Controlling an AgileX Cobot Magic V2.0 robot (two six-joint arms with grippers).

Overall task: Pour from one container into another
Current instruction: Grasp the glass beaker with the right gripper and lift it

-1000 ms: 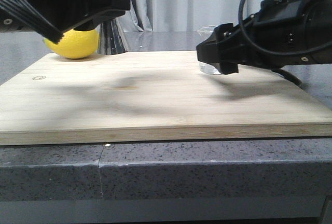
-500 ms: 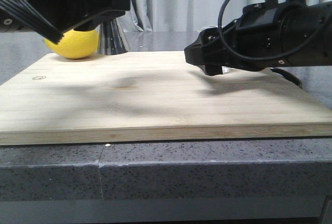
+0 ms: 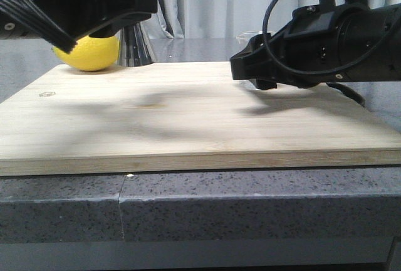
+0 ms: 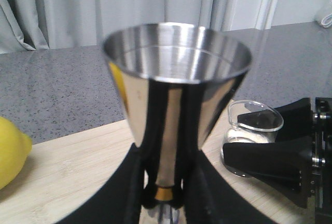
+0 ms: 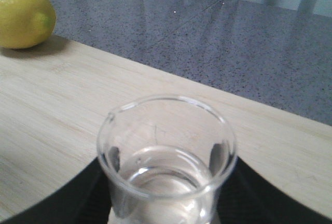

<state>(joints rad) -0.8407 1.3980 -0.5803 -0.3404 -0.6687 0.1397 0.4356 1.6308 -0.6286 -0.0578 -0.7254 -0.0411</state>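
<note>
The right pincer (image 5: 168,219) gripped the small clear glass beaker (image 5: 167,162), its black fingers (image 5: 88,193) pressed against both sides, a little clear liquid in its bottom. It stood on the pale wooden board (image 3: 188,117) on the grey speckled bench (image 3: 250,211). The left pincer (image 4: 162,193) clasped the shiny steel hourglass jigger (image 4: 176,84) upright at its narrow waist. A yellow lemon (image 3: 88,53) sat beside the left pincer.

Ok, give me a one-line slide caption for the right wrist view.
Right pincer grips a clear glass beaker on the wooden board, lemon at the far corner.
</note>
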